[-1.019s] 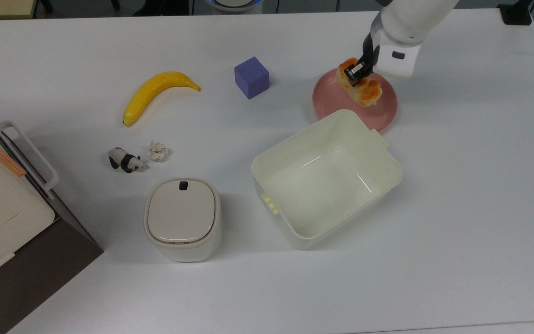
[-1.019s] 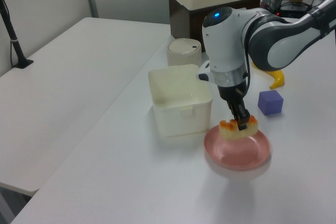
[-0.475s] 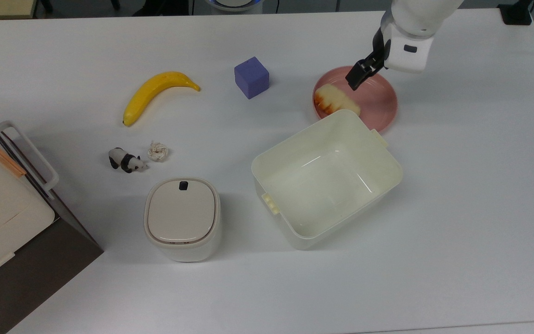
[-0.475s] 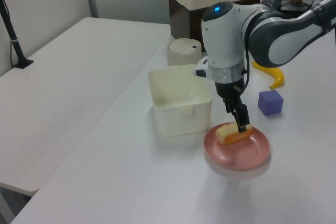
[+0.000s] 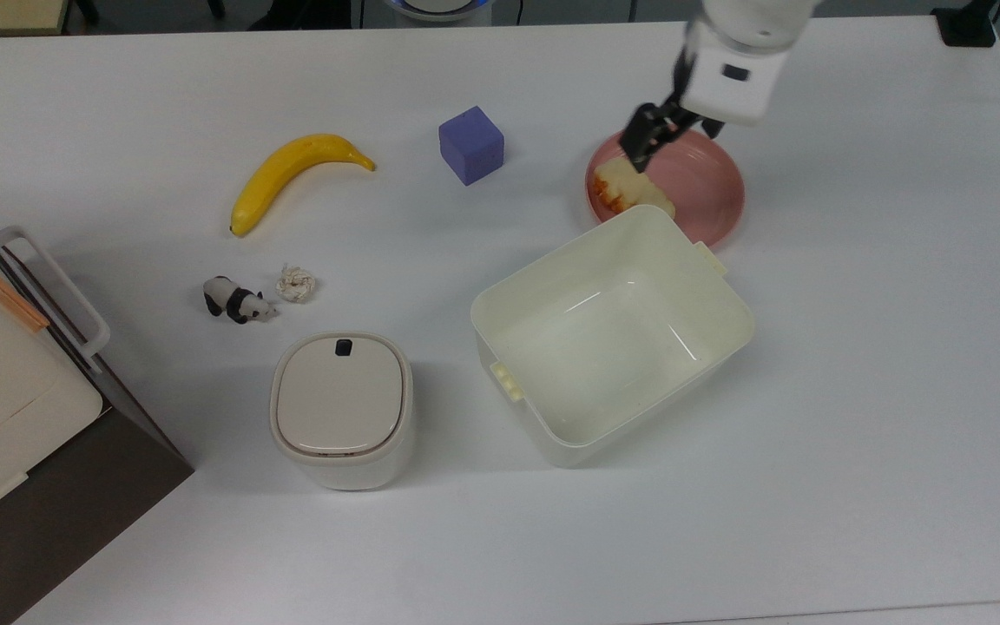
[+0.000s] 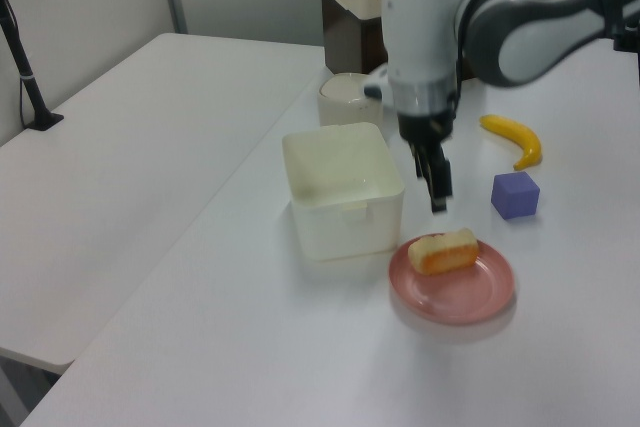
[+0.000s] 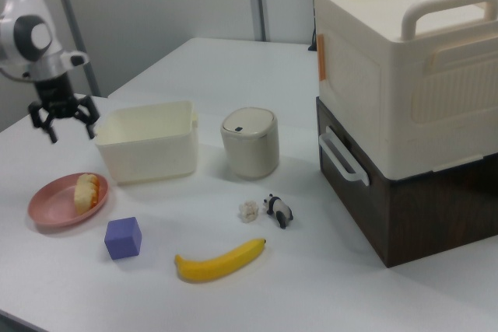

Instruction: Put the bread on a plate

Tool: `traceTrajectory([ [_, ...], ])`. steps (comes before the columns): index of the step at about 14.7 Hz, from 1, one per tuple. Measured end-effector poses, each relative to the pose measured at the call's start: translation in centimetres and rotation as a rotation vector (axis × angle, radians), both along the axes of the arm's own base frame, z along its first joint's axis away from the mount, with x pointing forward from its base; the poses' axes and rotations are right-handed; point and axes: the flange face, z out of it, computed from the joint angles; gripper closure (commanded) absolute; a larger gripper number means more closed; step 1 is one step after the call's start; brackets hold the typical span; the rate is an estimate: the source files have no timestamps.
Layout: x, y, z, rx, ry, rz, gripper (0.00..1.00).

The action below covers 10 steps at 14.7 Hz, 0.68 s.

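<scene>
On the plate: I see the bread (image 6: 443,250) lying on its side on the pink plate (image 6: 470,297), beside the cream tub (image 5: 613,334).
End effector: my end effector (image 7: 64,118) hangs above the plate, fingers spread, gripping nothing.
Next: I'd lift straight up, avoiding the bread and tub wall.

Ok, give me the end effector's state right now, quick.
End effector: open, holding nothing, raised above the plate; the bread lies on the plate.
</scene>
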Motion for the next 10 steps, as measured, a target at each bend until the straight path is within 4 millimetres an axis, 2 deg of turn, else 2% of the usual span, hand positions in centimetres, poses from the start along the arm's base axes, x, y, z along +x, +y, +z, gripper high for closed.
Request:
traceTrajectory([
  [2,1.8,-4.5,3.1,0.016,-0.052,-0.093,0.00],
  [3,2.9,-8.5,5.2,0.024,-0.087,-0.160,0.00],
  [5,3.9,-13.2,7.3,0.029,-0.122,-0.238,0.00],
  [8,4.6,-19.7,9.0,0.025,-0.152,-0.345,0.00],
  [10,4.9,-23.0,9.4,0.021,-0.161,-0.399,0.00],
])
